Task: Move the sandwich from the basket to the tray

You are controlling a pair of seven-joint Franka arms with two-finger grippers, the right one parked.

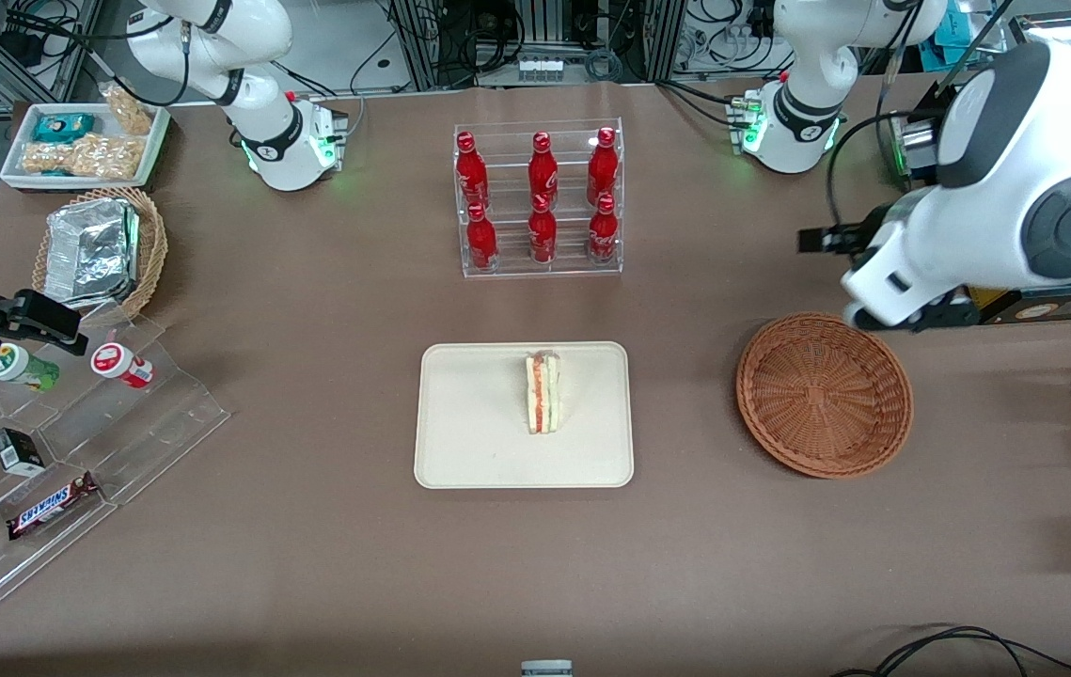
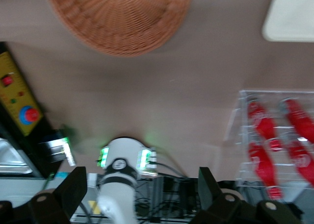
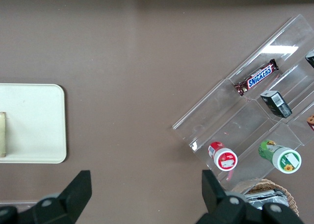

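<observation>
The sandwich (image 1: pixel 543 393) stands on its side in the middle of the cream tray (image 1: pixel 469 423), its red and green filling facing up. The reddish-brown wicker basket (image 1: pixel 824 395) lies beside the tray toward the working arm's end and holds nothing. The working arm's wrist (image 1: pixel 902 263) hangs raised over the basket's rim that is farther from the front camera. In the left wrist view my gripper (image 2: pixel 141 185) is open, its black fingers (image 2: pixel 76 189) wide apart with nothing between them, well above the table, with the basket (image 2: pixel 120 18) and a tray corner (image 2: pixel 292 15) below.
A clear rack of red bottles (image 1: pixel 540 202) stands farther from the front camera than the tray. Toward the parked arm's end are a stepped acrylic stand with snacks (image 1: pixel 74 442), a tan basket of foil containers (image 1: pixel 102 249) and a white snack tray (image 1: pixel 84 141). A yellow control box (image 2: pixel 19 106) sits near the basket.
</observation>
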